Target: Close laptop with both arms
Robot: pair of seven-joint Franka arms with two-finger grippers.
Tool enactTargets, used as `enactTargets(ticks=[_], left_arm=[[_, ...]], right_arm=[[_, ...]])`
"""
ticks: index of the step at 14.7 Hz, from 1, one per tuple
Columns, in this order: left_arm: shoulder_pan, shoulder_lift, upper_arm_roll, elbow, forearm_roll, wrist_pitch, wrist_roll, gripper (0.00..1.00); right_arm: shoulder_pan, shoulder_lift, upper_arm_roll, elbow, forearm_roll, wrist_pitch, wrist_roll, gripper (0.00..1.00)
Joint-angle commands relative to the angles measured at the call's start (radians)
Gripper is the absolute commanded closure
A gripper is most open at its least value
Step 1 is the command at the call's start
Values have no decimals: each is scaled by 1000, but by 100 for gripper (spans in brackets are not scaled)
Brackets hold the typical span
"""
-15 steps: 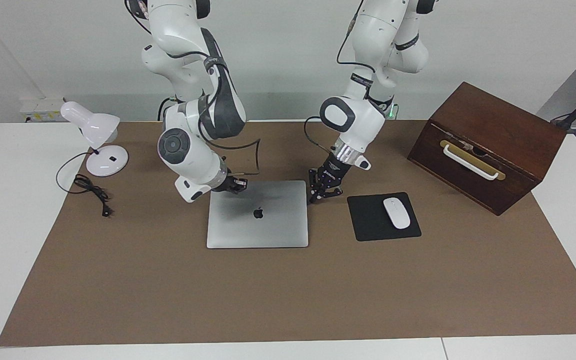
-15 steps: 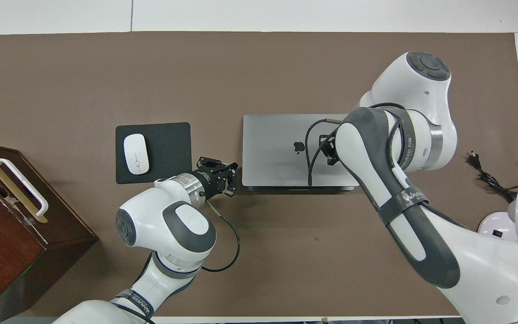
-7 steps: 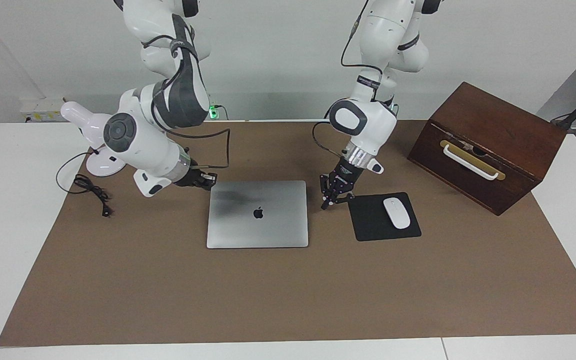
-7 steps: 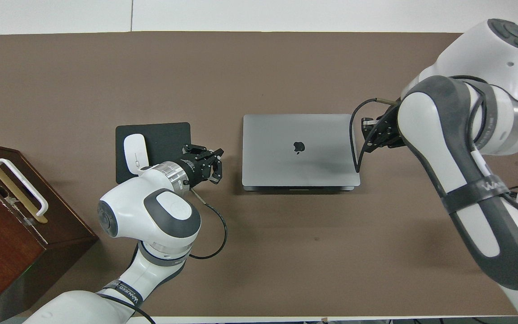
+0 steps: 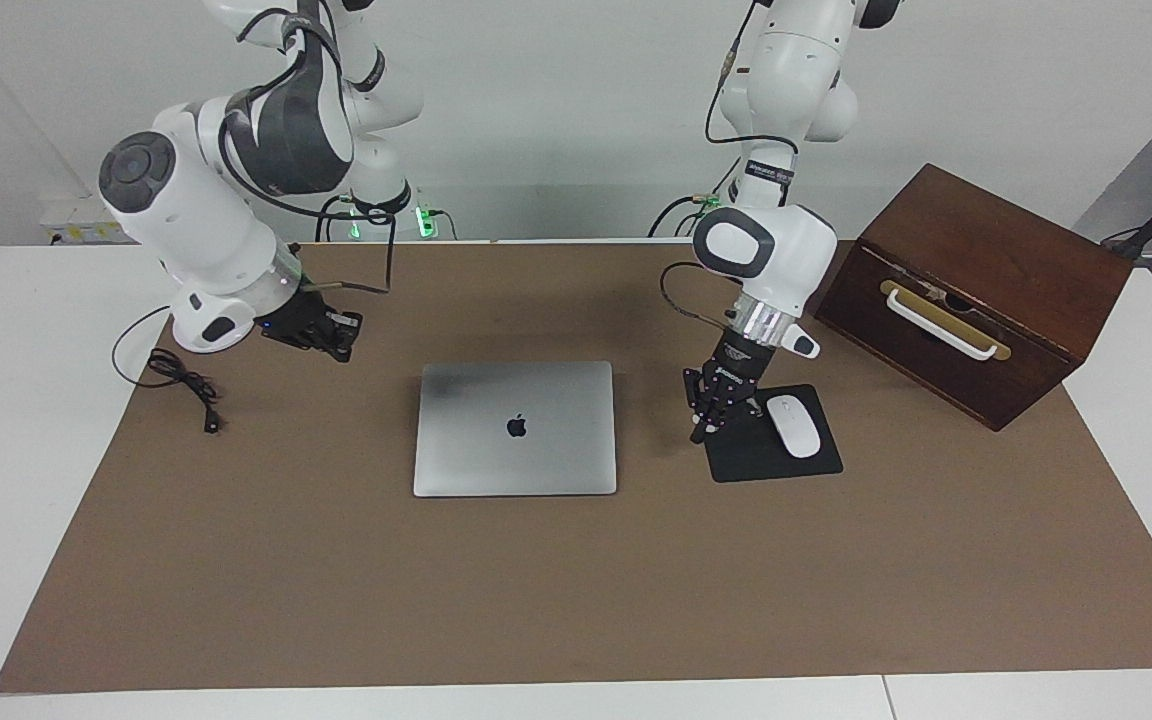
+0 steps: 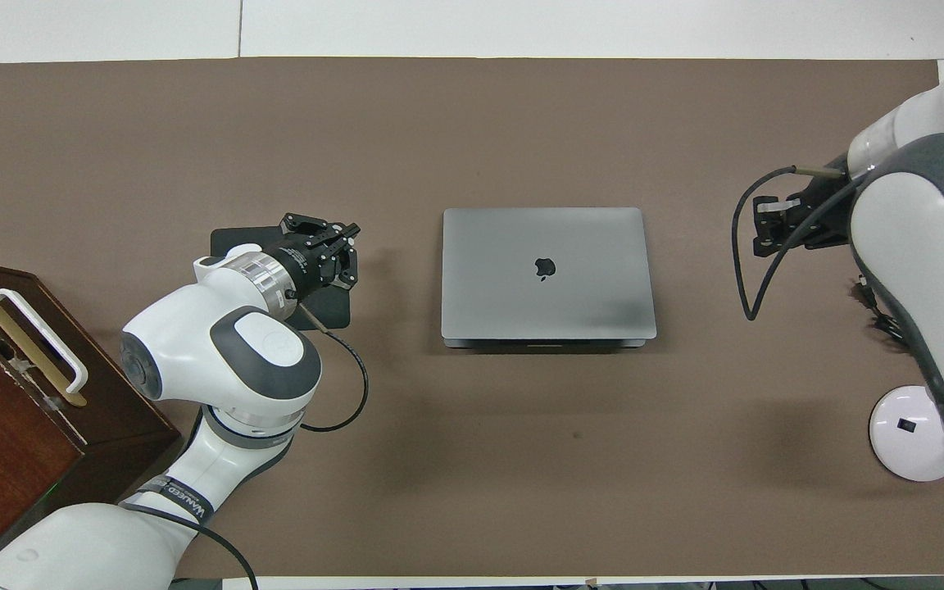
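The laptop [image 5: 515,428] is seen lying flat on the brown desk [image 5: 576,590] with its lid fully down, between the two arms. The left tool [image 5: 707,424] — fingertips pressed together, holding nothing — is raised over the black mouse pad's [image 5: 771,460] edge. The right tool [image 5: 328,335], likewise closed and empty, is held above the desk near the lamp base [image 6: 914,433].

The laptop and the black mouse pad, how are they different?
The laptop is silver-grey with a dark apple logo on its shut lid; the mouse pad is plain black. The laptop is the bigger and thicker of the two; the mouse pad is a thin sheet. Nothing lies on the laptop, while a white mouse rests on the mouse pad, with the left gripper over its corner. Both lie flat on the brown mat.
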Motion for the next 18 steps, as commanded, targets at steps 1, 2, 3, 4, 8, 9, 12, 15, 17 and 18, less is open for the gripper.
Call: enactTargets(ticks=[1, 2, 3, 4, 8, 9, 12, 15, 17, 18], left_arm=[[56, 21, -10, 31, 74, 7, 49, 100], [89, 22, -10, 39, 78, -4, 58, 100], [103, 22, -10, 45, 81, -25, 78, 100], [108, 22, -8, 54, 109, -48, 125, 100], [159, 22, -7, 80, 255, -133, 355, 100], [182, 22, -8, 85, 265, -151, 432, 100], [197, 16, -5, 91, 295, -248, 728, 100], [220, 13, -4, 91, 302, -295, 953, 100], [225, 10, -2, 91, 403, -331, 1093, 100], [228, 8, 7, 91, 486, -360, 1124, 100]], right_arm=[[-101, -54, 91, -7, -68, -15, -42, 100], [-143, -66, 136, -8, -94, -15, -54, 100], [-182, -86, 177, -7, -124, -15, -63, 100], [-219, -98, 212, -7, -149, -15, -69, 100], [-326, -143, 293, -7, -197, -16, -134, 100], [-331, -150, 290, -7, -197, -16, -140, 92], [-336, -187, 280, -7, -197, -24, -140, 37], [-340, -216, 273, -7, -197, -48, -142, 0], [-343, -226, 271, -7, -197, -62, -142, 0], [-346, -226, 268, -4, -197, -70, -142, 0]])
